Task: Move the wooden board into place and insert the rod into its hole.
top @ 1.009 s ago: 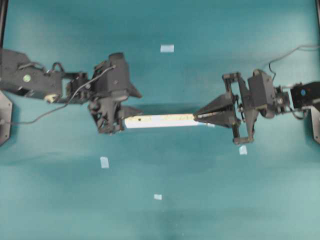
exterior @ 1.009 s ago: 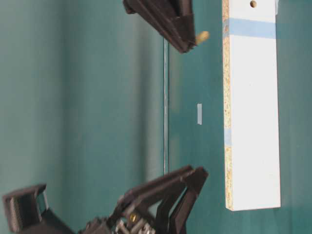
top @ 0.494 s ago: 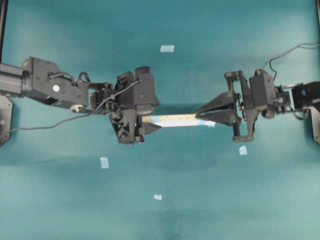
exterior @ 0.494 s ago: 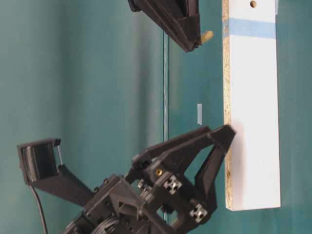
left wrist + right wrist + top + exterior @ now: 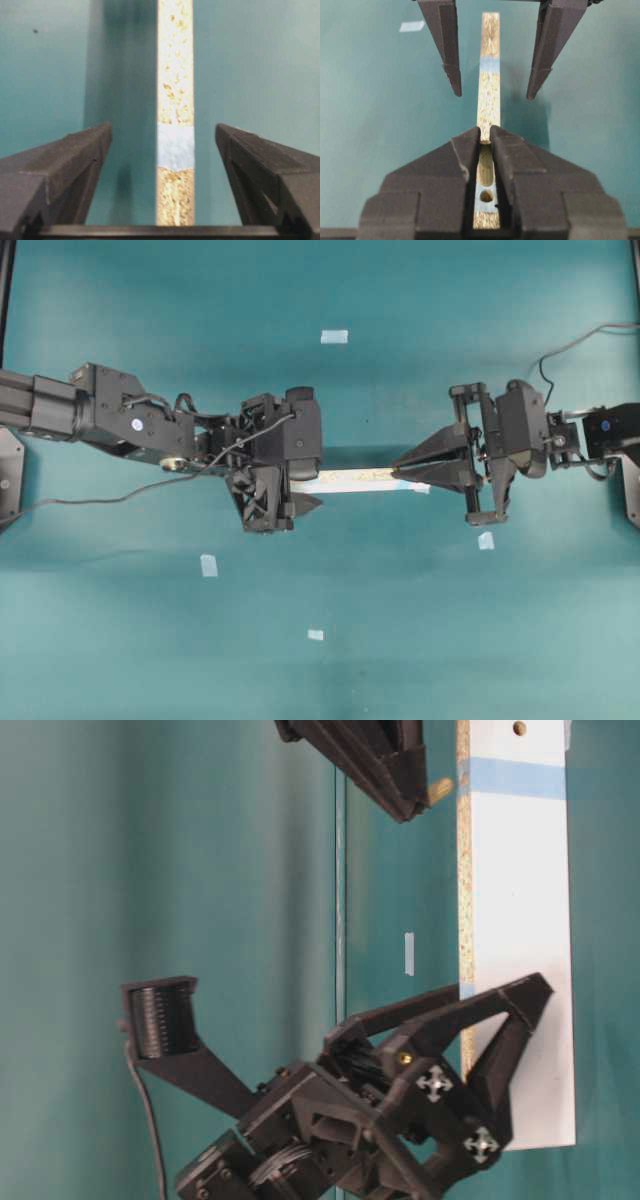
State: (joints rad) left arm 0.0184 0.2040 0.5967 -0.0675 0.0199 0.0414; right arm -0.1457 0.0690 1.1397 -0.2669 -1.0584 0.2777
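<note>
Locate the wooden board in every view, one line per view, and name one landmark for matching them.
Overhead exterior: the wooden board lies level at centre, between both grippers.
Table-level exterior: board runs vertically along the right side.
Left wrist: board edge-on, centre, between the open fingers.
Right wrist: board runs up the centre, beyond the shut right gripper.
Shared landmark: the blue band across the board.

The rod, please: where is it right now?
In the table-level view, the rod sticks out of the shut right gripper at top centre, just beside the board's speckled edge.
</note>
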